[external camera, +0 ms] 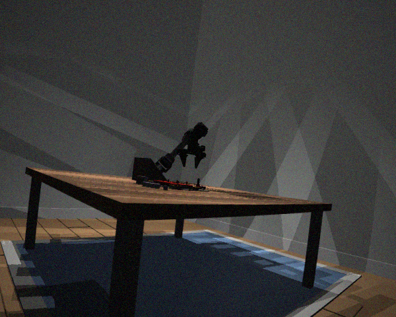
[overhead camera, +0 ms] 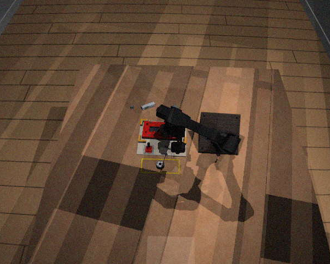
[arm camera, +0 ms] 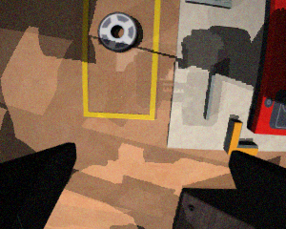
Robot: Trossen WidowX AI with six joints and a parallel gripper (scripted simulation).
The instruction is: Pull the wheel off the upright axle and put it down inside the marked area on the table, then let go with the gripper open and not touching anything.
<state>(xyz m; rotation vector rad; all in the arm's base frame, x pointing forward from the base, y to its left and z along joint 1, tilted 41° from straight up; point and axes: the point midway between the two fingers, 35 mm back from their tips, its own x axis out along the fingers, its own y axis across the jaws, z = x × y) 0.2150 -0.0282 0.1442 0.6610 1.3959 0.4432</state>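
The wheel [overhead camera: 159, 164] [arm camera: 107, 32], a pale ring with grey patches and a dark tyre, lies flat on the table inside the yellow marked outline [overhead camera: 179, 166] [arm camera: 85, 86]. The upright axle [overhead camera: 148, 144] [external camera: 198, 181] is a bare black post on a small red base, on the pale board. My gripper [external camera: 190, 166] [arm camera: 153, 156] is open and empty, its fingers wide apart, high above the table and clear of the wheel. In the top view the arm hides its fingertips.
The pale board [overhead camera: 141, 152] [arm camera: 181, 138] beside the outline carries a red block [overhead camera: 147, 133] [arm camera: 262, 125] and orange corner brackets [overhead camera: 141, 138] [arm camera: 235, 134]. A grey bar [overhead camera: 148, 105] and a small grey cube [overhead camera: 132, 106] lie beyond it. The dark base plate [overhead camera: 216, 119] is right of the board.
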